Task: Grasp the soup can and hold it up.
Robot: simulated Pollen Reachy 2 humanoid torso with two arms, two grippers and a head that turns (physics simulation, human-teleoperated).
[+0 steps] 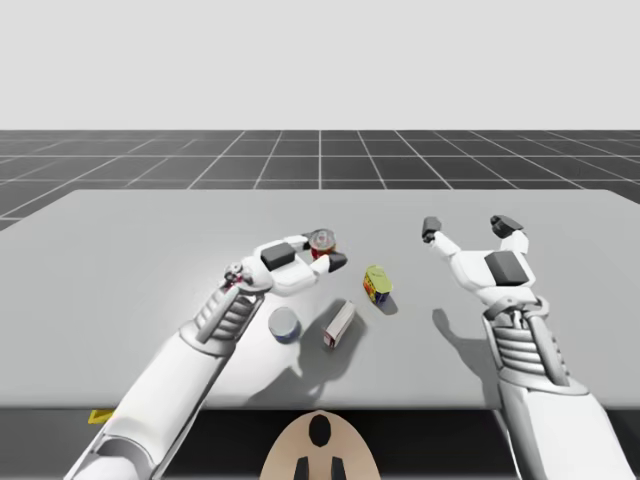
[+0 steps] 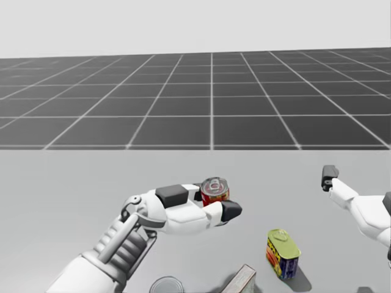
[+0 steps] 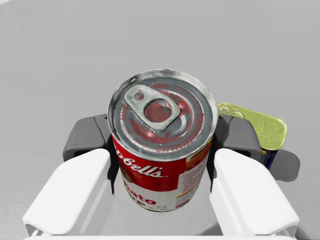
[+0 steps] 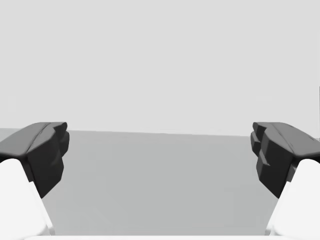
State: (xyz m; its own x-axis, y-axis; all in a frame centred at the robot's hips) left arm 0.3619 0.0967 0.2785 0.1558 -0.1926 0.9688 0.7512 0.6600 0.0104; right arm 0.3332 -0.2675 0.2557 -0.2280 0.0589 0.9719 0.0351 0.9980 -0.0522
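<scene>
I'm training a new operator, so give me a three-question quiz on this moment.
1. True or false: the left gripper is shut on the soup can.
2. The right gripper is: A open, B shut, C shut on the soup can.
3. What colour is the top of the oblong can near the soup can?
Key: 1 true; 2 A; 3 yellow.

Silver-topped red-and-white soup can (image 3: 161, 170), yellow-topped blue tin (image 2: 282, 251), pale grey table (image 1: 150, 250), dark grey fingers (image 3: 87, 137)
</scene>
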